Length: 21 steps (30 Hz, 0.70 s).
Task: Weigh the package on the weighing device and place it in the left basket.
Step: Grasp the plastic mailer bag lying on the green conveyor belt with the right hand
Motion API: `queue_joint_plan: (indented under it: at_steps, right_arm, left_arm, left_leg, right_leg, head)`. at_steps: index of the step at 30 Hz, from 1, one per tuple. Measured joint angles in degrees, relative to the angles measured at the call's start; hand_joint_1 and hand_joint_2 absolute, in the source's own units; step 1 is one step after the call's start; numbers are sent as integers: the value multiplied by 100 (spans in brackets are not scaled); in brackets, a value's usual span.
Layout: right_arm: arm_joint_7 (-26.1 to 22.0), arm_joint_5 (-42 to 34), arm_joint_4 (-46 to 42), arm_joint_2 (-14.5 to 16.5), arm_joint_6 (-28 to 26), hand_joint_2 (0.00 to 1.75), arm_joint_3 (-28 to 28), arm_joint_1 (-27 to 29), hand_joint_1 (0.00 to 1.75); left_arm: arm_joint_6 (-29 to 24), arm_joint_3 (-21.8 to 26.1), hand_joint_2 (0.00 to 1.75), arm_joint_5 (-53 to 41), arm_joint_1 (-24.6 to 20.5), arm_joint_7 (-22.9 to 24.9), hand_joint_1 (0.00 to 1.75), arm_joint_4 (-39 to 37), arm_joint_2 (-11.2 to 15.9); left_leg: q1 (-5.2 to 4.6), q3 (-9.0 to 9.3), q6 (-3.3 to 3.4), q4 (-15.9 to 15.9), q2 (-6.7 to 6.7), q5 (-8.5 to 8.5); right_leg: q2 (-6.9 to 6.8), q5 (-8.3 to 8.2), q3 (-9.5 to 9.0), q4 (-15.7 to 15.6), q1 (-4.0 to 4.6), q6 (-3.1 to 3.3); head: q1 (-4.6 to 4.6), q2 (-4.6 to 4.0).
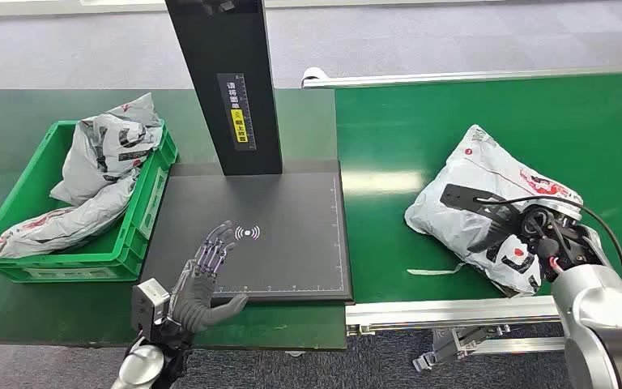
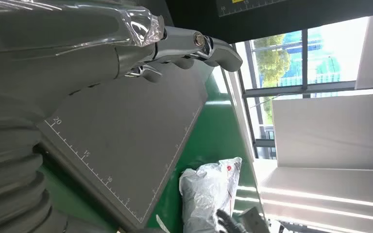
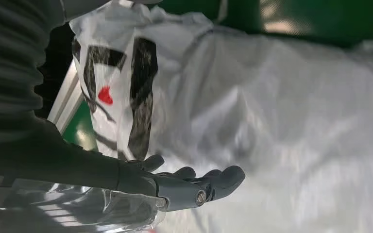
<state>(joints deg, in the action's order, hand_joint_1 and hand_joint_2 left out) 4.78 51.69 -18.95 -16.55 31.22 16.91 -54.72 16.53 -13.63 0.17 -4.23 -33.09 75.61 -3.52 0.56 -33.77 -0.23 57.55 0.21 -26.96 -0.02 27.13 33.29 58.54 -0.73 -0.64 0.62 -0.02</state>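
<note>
Three grey plastic mailer packages in all: two already in the green plastic crate-style basket [image 1: 142, 211] just left of the flat black weighing plate [image 1: 291, 243], one crumpled white-grey package with red and black print [image 1: 470, 194] lying on the green conveyor belt [image 1: 470, 113], well right of the plate. One plate, one basket, one black upright scanner post [image 1: 225, 81] standing at the plate's far edge.

Step in hand looks like the pickup, nothing weighed yet. Right hand [image 1: 534, 235] is at the package's near corner, fingers [image 3: 218, 179] lying against the wrinkled plastic; whether it has a real hold I can't tell, film hides the contact. Left hand [image 1: 206, 279] hovers over the plate's near-left corner, fingers spread, holding nothing.

Next move, as I judge it: get a firm hold on the slack bag, lift it clear of the belt edge and set it flat on the plate. Loose plastic may slip or sag.
</note>
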Motion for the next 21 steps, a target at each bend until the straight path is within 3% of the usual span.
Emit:
queue_joint_plan:
  at_steps: [5,10,14,21]
  right_arm:
    - [-95,247,123,113,428,175,314,49,0]
    - [-101,445,170,211,407,175,620,55,6]
    - [-47,513,186,256,325,175,751,52,173]
    - [39,789,188,328,116,175,1009,-1,175]
  left_arm:
    - [-103,11,175,15,-15,-21,0,-69,-2]
    - [-174,57,175,48,2,-60,0,-116,-7]
    - [-192,70,175,56,20,-60,0,-115,-13]
    - [-277,161,175,106,148,-11,0,-40,-25]
  left_leg:
    - [1,1,0,0,2,0]
    - [1,2,0,0,1,0]
    - [0,2,0,0,1,0]
    - [1,3,0,0,0,0]
  right_leg:
    - [1,0,1,0,1,0]
    - [0,0,0,0,1,0]
    - [0,0,-2,0,1,0]
    - [0,0,-2,0,1,0]
  head:
    - [-2,0]
    - [-1,0]
    - [0,0]
    - [-1,0]
